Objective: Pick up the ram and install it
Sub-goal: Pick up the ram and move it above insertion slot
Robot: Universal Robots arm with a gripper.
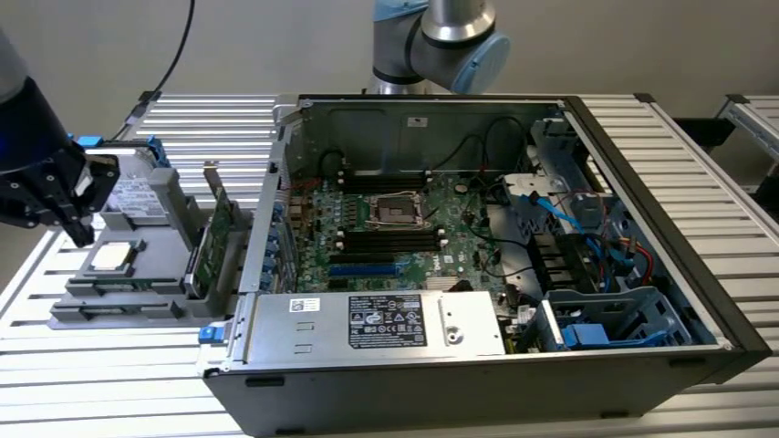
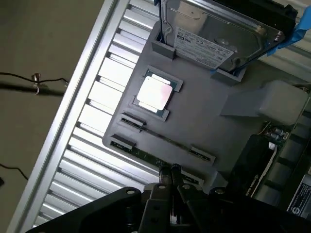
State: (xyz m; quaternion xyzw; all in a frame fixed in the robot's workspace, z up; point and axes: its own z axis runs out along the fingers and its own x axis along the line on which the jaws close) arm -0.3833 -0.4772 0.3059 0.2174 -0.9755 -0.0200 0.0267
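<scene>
1. The gripper (image 1: 82,234) hangs at the exterior view's left, over the grey holder (image 1: 122,310). Its two fingers (image 2: 170,170) are pressed together with nothing between them.
2. In the wrist view the closed tips sit right above the ram (image 2: 141,154), a thin green stick lying on edge in the slot along one long edge of the holder. They do not touch it.
3. The part of the ram right under the fingertips is covered by the gripper's dark body, but the ram shows on both sides of them.
4. From the exterior view the ram is hard to pick out on the holder.
5. The holder also carries a square processor (image 2: 154,93) in a recess and a silver hard drive (image 2: 218,34) standing on edge at its far side. The drive is cut off by the wrist picture's border.
6. A green expansion card (image 1: 219,242) stands upright in the holder, on its side nearest the open computer case (image 1: 681,182).
7. Inside the case, the motherboard (image 1: 389,228) shows dark memory slots whose contents are unclear.
</scene>
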